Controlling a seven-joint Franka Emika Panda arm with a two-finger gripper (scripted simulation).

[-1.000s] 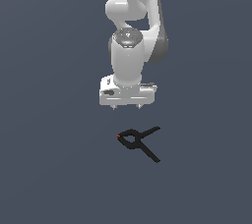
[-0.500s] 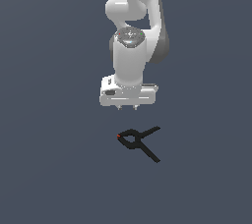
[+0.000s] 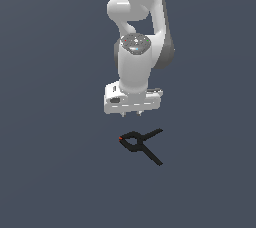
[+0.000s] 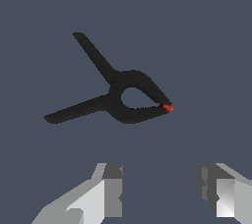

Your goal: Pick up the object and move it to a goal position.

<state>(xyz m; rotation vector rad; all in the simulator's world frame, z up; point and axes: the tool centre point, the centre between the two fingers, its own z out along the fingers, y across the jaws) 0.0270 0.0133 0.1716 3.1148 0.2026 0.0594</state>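
The object, a small black spring clamp (image 3: 140, 143), lies flat on the dark grey floor with its red-orange tip toward the exterior view's left and its two thin handles spreading to the right. In the wrist view the clamp (image 4: 118, 96) shows whole, looped jaws closed at the red tip. My gripper (image 3: 131, 115) hangs above and slightly behind it, open, with nothing between its fingers (image 4: 112, 188). The wrist view shows my gripper (image 4: 160, 191) clear of the clamp, not touching it.
The white arm (image 3: 140, 32) rises behind the gripper in the exterior view. Around the clamp there is only the plain dark grey floor (image 3: 60, 172). No goal marker shows.
The gripper has shifted very slightly, a touch lower toward the clamp. The clamp has not moved.
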